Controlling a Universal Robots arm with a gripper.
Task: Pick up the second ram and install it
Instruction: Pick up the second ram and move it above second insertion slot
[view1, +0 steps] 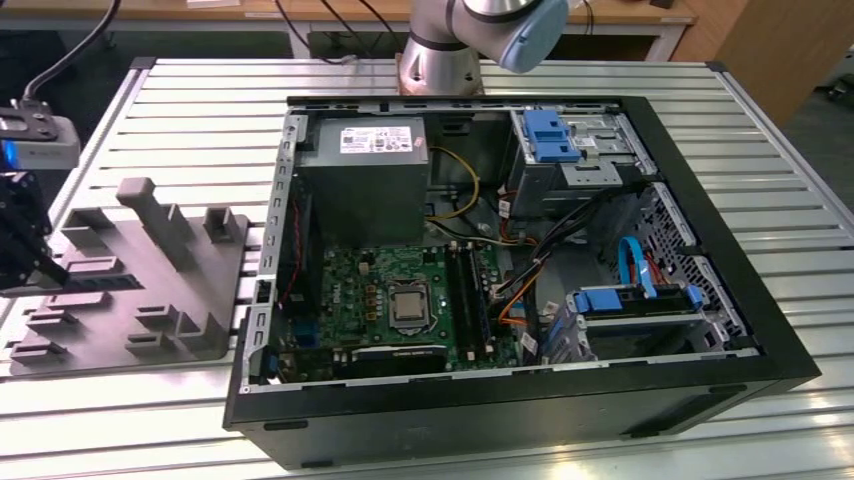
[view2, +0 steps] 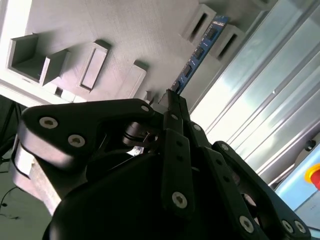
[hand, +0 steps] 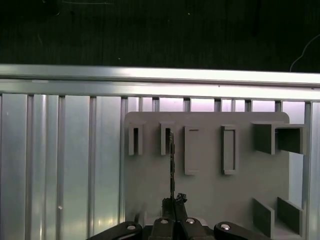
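Exterior view: your hand (view1: 54, 280) sits at the exterior view's left edge, low over the grey tray (view1: 200, 300). The tray rests on the slatted metal bench (view1: 174, 110), just beside the open computer case (view1: 534, 410). The memory stick (view1: 96, 283) reads as a dark strip held above the tray, with one end at the fingertips. It is well apart from the motherboard (view1: 387, 280) inside the case.

Second wrist view: the hand (view2: 172, 100) is large and close, and its fingers (view2: 175, 150) converge on the near end of the memory stick (view2: 200, 50). The stick stands on edge and runs away from the hand between two slotted posts of the tray (view2: 125, 30). Bench slats (view2: 260, 90) lie beyond.

First wrist view: the memory stick (hand: 172, 165) shows edge-on as a thin black line. Its near end is pinched in the hand (hand: 172, 202). Its far end sits at a narrow slotted post of the tray (hand: 210, 195). The bench (hand: 75, 150) lies alongside and beyond the tray. You cannot tell here whether the stick is lifted or seated.
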